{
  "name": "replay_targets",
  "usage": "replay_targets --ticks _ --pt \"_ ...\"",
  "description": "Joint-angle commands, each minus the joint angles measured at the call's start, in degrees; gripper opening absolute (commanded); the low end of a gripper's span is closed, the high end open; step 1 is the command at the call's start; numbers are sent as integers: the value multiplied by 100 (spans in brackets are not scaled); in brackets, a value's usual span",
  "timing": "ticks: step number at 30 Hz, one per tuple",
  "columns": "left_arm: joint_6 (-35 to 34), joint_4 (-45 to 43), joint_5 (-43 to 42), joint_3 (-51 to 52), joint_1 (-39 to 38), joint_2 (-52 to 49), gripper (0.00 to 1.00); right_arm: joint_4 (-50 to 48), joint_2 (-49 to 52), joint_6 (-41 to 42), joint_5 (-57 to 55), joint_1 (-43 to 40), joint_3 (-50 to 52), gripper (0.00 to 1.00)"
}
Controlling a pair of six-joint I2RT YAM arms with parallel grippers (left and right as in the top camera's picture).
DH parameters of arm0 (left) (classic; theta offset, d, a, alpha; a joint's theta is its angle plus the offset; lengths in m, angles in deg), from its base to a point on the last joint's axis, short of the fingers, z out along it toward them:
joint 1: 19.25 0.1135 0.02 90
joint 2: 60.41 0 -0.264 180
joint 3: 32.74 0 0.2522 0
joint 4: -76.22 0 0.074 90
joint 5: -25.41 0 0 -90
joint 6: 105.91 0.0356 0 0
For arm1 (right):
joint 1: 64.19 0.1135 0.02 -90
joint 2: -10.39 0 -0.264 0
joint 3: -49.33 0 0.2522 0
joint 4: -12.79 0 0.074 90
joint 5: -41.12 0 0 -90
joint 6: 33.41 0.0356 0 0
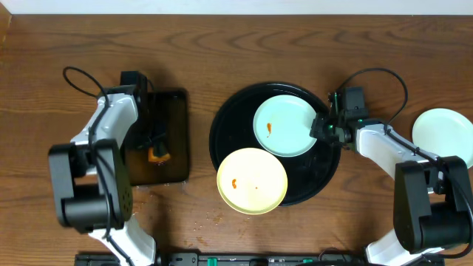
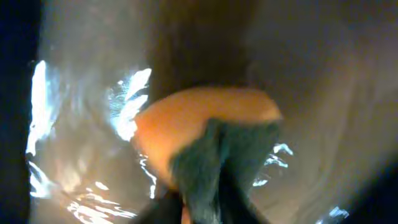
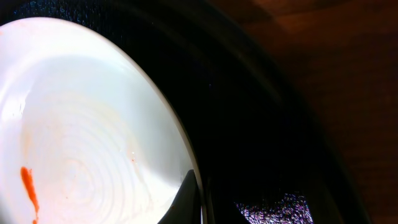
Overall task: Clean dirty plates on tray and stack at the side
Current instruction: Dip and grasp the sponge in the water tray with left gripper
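The round black tray (image 1: pixel 327 171) holds a mint-blue plate (image 1: pixel 284 125) with an orange-red smear and a pale yellow plate (image 1: pixel 251 181) with a smear, hanging over the tray's front rim. A third pale plate (image 1: pixel 442 134) lies on the table at far right. My right gripper (image 1: pixel 321 127) is shut on the mint plate's right rim. The right wrist view shows one finger (image 3: pixel 194 200) on that plate (image 3: pixel 93 124) over the tray (image 3: pixel 261 124). My left gripper (image 1: pixel 157 150) is opening at an orange and green sponge (image 2: pixel 205 137).
A smaller rectangular black tray (image 1: pixel 171 111) lies at the left, under my left gripper. Small crumbs (image 1: pixel 199 218) are scattered on the wooden table in front of it. Cables loop behind both arms.
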Motion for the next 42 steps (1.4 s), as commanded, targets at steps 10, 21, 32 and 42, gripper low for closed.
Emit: replay_targets --ticks 10,21,32,42 --pt "348 192 -199 315 -24 748 50 13 221 105 -199 37 31 1" --pt "341 -874 -203 1611 -105 745 14 11 221 105 -199 37 31 1" --pt "350 -157 -201 745 -105 966 33 11 221 105 -199 35 31 1" --pt "367 -717 184 968 -107 905 41 13 221 105 -199 35 31 1"
